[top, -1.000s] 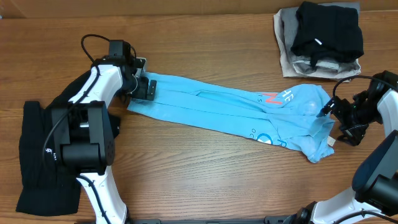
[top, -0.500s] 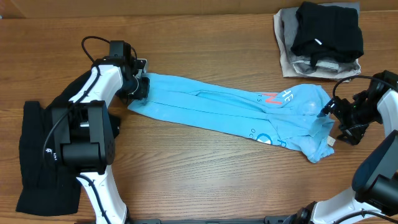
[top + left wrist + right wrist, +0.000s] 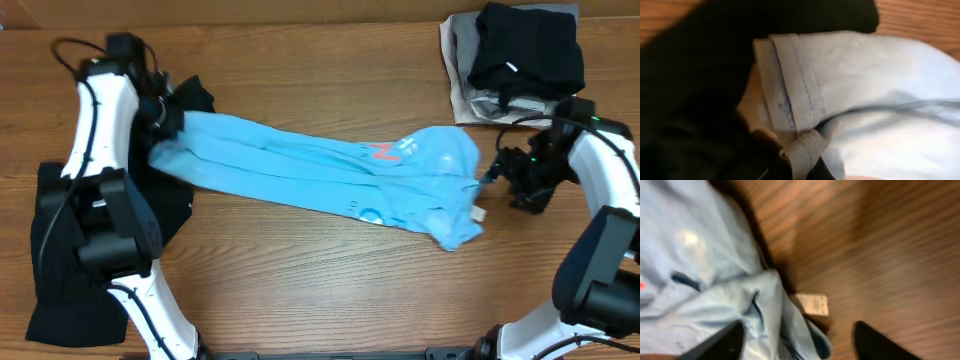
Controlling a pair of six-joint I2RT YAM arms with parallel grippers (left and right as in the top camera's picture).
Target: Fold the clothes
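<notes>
Our left pincer (image 3: 178, 115) pinches the hem of the light blue T-shirt (image 3: 300, 170); the shirt stretches away toward our right pincer (image 3: 498, 180), whose fingers stand spread just beside its far end.

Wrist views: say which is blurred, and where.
Right wrist: wood grain of the table streaks with motion blur, the white tag print unreadable. Left wrist: soft overall, the light blue T-shirt hem stitching just discernible, the black garment a featureless dark mass.
</notes>
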